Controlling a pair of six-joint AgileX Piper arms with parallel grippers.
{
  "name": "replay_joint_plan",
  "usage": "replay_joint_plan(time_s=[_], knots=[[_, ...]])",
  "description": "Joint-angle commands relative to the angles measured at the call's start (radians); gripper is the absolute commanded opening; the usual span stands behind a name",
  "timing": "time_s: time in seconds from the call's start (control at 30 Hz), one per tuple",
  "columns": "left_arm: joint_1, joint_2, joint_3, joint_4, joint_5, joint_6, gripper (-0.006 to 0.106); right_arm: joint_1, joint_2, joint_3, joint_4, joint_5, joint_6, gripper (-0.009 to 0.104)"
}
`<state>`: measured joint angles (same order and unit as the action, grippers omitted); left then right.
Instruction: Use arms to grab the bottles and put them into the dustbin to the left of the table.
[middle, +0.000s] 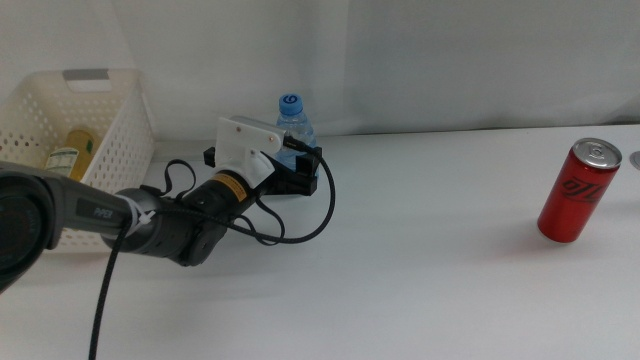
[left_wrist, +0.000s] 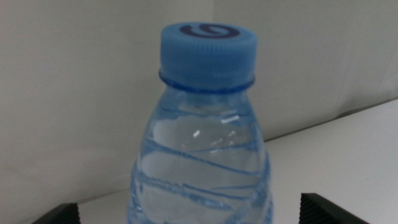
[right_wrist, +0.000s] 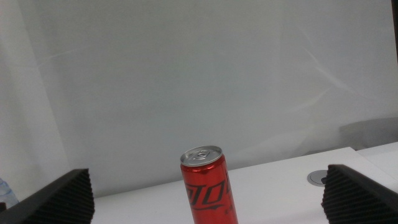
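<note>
A clear water bottle (middle: 295, 120) with a blue cap stands upright at the back of the white table (middle: 430, 260). My left gripper (middle: 303, 165) is open around its lower body, one black jaw on each side. In the left wrist view the bottle (left_wrist: 205, 155) fills the middle between the two jaw tips of the left gripper (left_wrist: 196, 211). Whether they touch it is not visible. The white perforated dustbin (middle: 110, 130) stands at the far left with a yellow bottle (middle: 70, 150) lying inside. My right gripper (right_wrist: 208, 199) is open, out of the middle view.
A red soda can (middle: 580, 190) stands upright at the table's right end. In the right wrist view the can (right_wrist: 208, 186) lies ahead of the right jaws, with a round grey grommet (right_wrist: 320, 177) beside it. A black cable (middle: 300, 225) loops off the left wrist.
</note>
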<state>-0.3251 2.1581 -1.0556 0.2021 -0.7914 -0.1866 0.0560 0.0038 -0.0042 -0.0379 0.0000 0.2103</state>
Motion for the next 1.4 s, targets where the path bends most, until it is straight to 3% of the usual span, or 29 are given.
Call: replay_joint_plan(time_s=[0.0, 0.67, 0.73, 0.83, 0.97, 1.37], knots=[[-0.004, 0.018, -0.031, 0.001, 0.012, -0.015, 0.093, -0.005, -0.033, 0.042, -0.012, -0.011, -0.008, 0.103], [-0.004, 0.109, -0.209, 0.001, 0.153, -0.077, 0.085, -0.005, -0.033, 0.042, -0.012, -0.007, -0.008, 0.103], [-0.004, 0.109, -0.209, 0.001, 0.144, -0.077, 0.079, -0.005, -0.033, 0.042, -0.012, -0.007, -0.008, 0.103], [-0.004, 0.109, -0.211, 0.001, 0.138, -0.075, 0.056, -0.005, -0.033, 0.042, -0.012, -0.007, -0.008, 0.103], [-0.004, 0.109, -0.220, 0.001, 0.160, -0.075, 0.000, -0.005, -0.033, 0.042, -0.012, -0.007, -0.008, 0.103], [-0.004, -0.034, -0.230, 0.001, 0.275, -0.068, -0.003, -0.005, -0.033, 0.042, -0.012, -0.007, -0.008, 0.103]])
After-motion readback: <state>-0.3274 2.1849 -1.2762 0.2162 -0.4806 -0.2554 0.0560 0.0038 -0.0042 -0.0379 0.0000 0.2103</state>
